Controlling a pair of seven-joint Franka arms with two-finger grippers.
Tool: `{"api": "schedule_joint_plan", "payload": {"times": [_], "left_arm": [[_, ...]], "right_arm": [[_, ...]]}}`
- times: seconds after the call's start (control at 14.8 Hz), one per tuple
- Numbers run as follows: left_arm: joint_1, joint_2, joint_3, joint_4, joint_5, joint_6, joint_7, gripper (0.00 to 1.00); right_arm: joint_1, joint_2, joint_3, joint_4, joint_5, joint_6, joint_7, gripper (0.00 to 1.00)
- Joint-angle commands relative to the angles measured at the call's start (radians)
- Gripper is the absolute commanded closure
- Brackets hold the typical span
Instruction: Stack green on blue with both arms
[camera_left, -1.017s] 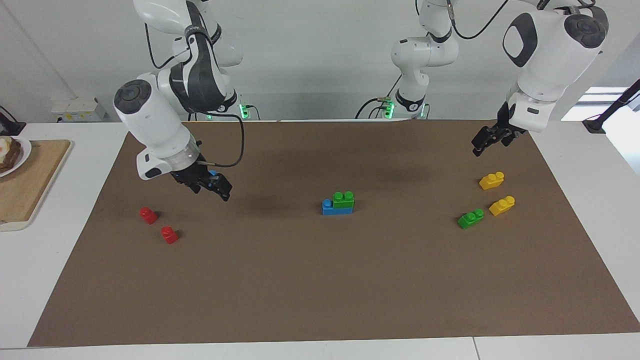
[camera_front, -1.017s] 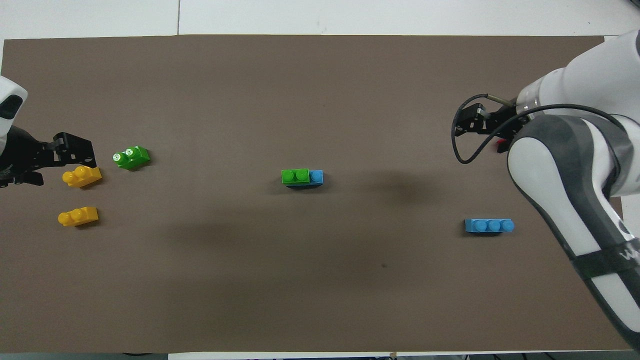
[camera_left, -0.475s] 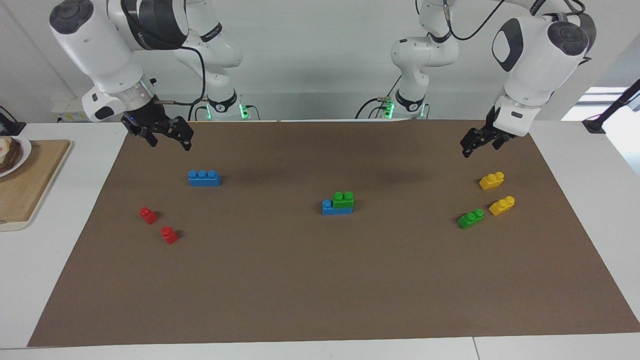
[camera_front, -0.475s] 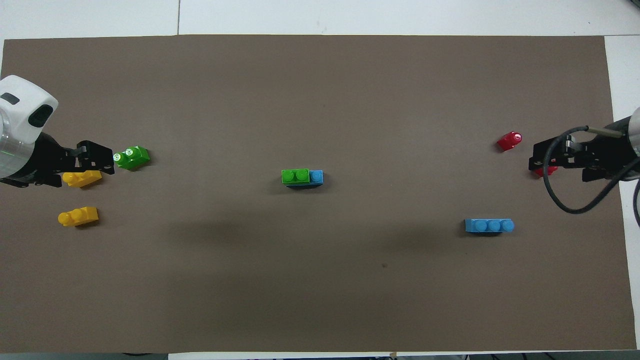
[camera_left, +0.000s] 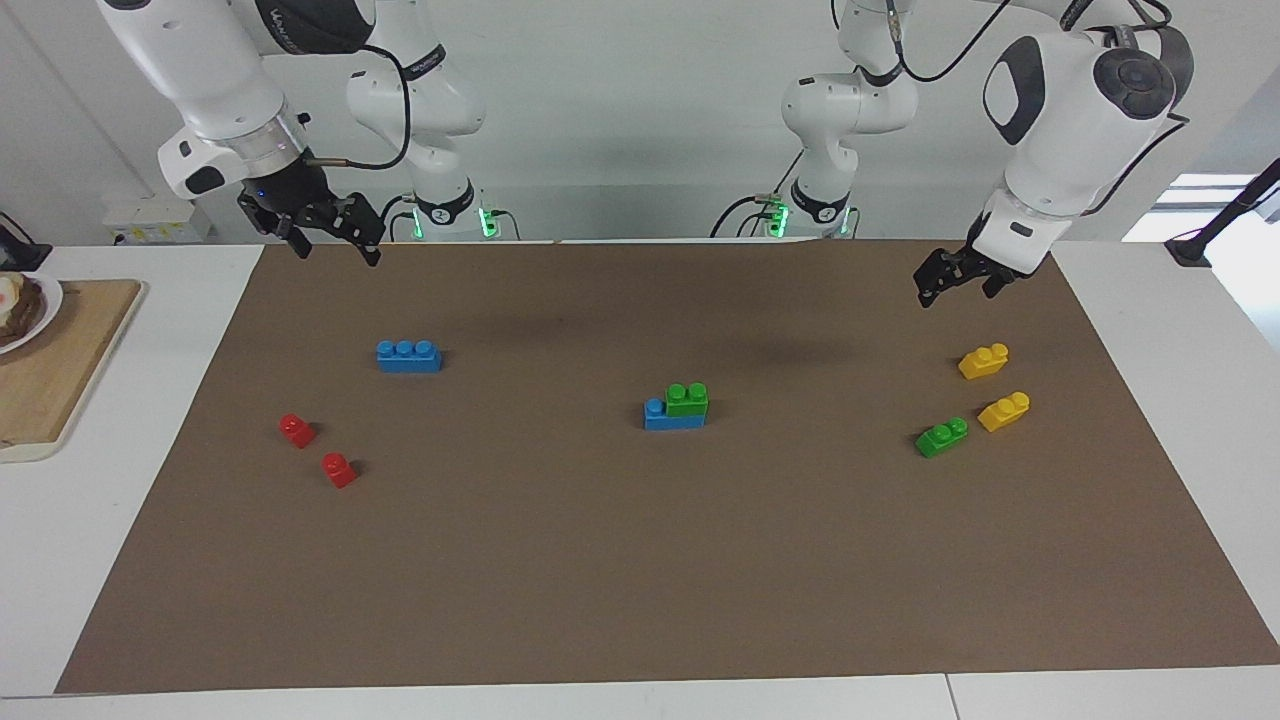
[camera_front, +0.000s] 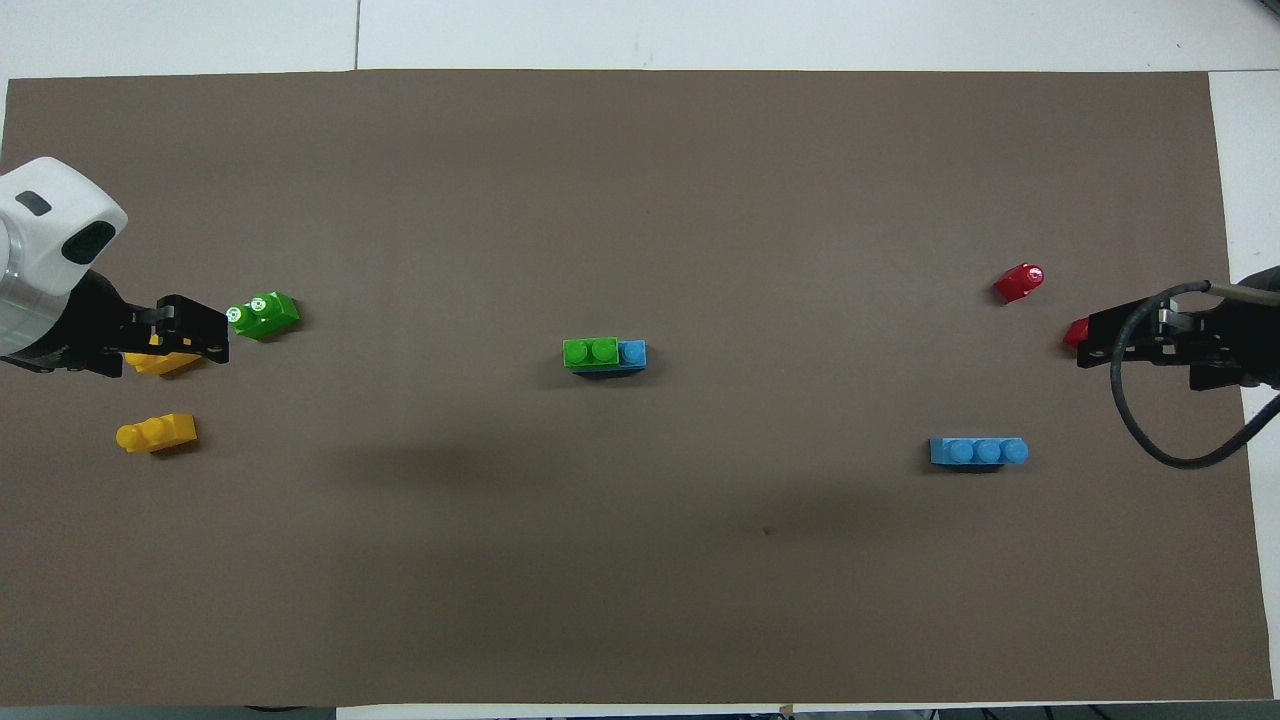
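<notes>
In the middle of the mat a green brick (camera_left: 687, 399) (camera_front: 590, 352) sits on a blue brick (camera_left: 658, 419) (camera_front: 632, 353), leaving one blue stud uncovered. A second blue brick (camera_left: 409, 356) (camera_front: 978, 451) lies alone toward the right arm's end. A loose green brick (camera_left: 942, 437) (camera_front: 264, 314) lies toward the left arm's end. My right gripper (camera_left: 338, 252) (camera_front: 1085, 343) hangs open and empty, high over the mat's edge by its base. My left gripper (camera_left: 950, 290) (camera_front: 222, 333) is open and empty in the air over the mat, near a yellow brick.
Two yellow bricks (camera_left: 983, 361) (camera_left: 1003, 411) lie beside the loose green one; from overhead the left gripper partly covers one. Two red bricks (camera_left: 297, 430) (camera_left: 339, 469) lie toward the right arm's end. A wooden board (camera_left: 60, 350) with a plate is off the brown mat (camera_left: 640, 580).
My right gripper has risen and drawn back toward its base, uncovering the loose blue brick. The left gripper has drifted a little toward the middle. No brick has moved.
</notes>
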Motion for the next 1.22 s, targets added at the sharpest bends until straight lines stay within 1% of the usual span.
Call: {"api": "schedule_joint_plan", "payload": {"times": [0.0, 0.34, 0.47, 0.61, 0.68, 0.81, 0.88, 1.02, 1.15], "left_arm": [[-0.001, 0.032, 0.005, 0.044, 0.003, -0.052, 0.023, 0.0], [0.007, 0.004, 0.008, 0.019, 0.003, -0.042, 0.052, 0.0], [0.004, 0.001, 0.007, 0.029, 0.003, -0.042, 0.044, 0.0], [0.001, -0.009, 0.005, 0.05, 0.003, -0.045, 0.044, 0.0], [-0.002, -0.016, 0.004, 0.052, 0.003, -0.052, 0.043, 0.0], [-0.004, -0.048, 0.002, 0.046, 0.002, -0.06, 0.043, 0.0], [-0.004, -0.062, -0.001, 0.046, 0.002, -0.063, 0.043, 0.0], [-0.001, -0.08, -0.001, 0.052, 0.002, -0.063, 0.044, 0.0], [-0.002, -0.069, -0.005, 0.081, 0.003, -0.071, 0.046, 0.0]], "right_arm": [[-0.026, -0.002, 0.009, 0.004, -0.026, -0.003, -0.04, 0.0], [-0.014, -0.002, 0.014, 0.005, -0.026, -0.002, -0.038, 0.0], [-0.014, 0.003, 0.018, 0.023, -0.026, -0.002, -0.04, 0.0], [0.026, 0.018, 0.008, 0.042, -0.032, -0.005, -0.04, 0.0], [0.058, 0.018, -0.02, 0.045, -0.038, -0.006, -0.038, 0.0], [0.159, 0.03, -0.13, 0.057, -0.041, -0.005, -0.038, 0.0], [0.196, 0.041, -0.168, 0.073, -0.041, -0.006, -0.04, 0.0], [0.2, 0.055, -0.17, 0.097, -0.041, -0.023, -0.04, 0.0], [0.184, 0.07, -0.164, 0.119, -0.041, -0.031, -0.041, 0.0]]}}
